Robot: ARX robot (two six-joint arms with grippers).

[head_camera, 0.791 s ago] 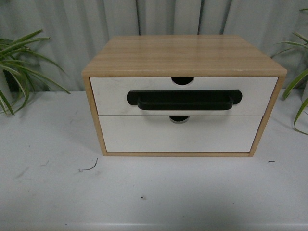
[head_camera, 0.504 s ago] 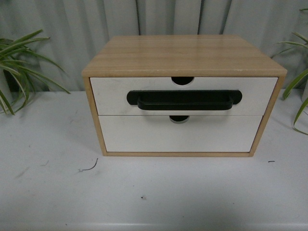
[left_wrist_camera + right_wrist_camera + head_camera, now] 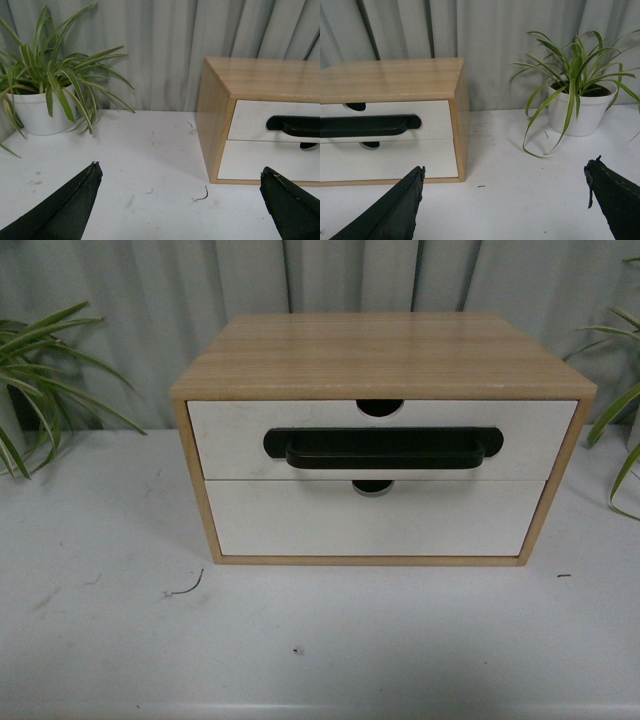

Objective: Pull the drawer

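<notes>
White table (image 3: 100,620) bearing a two-drawer wooden cabinet (image 3: 380,350). The drawer (image 3: 230,435), the upper one, sits shut, flush with the frame, with a black bar handle (image 3: 383,447) across its front. Left gripper (image 3: 180,172) and right gripper (image 3: 505,170): jaws spread wide, empty, apart from the cabinet.

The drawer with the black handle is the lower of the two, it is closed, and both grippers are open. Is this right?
Not quite. The drawer with the handle is the upper of the two, as the front view shows. It is closed, and the left gripper and right gripper are open.
</notes>
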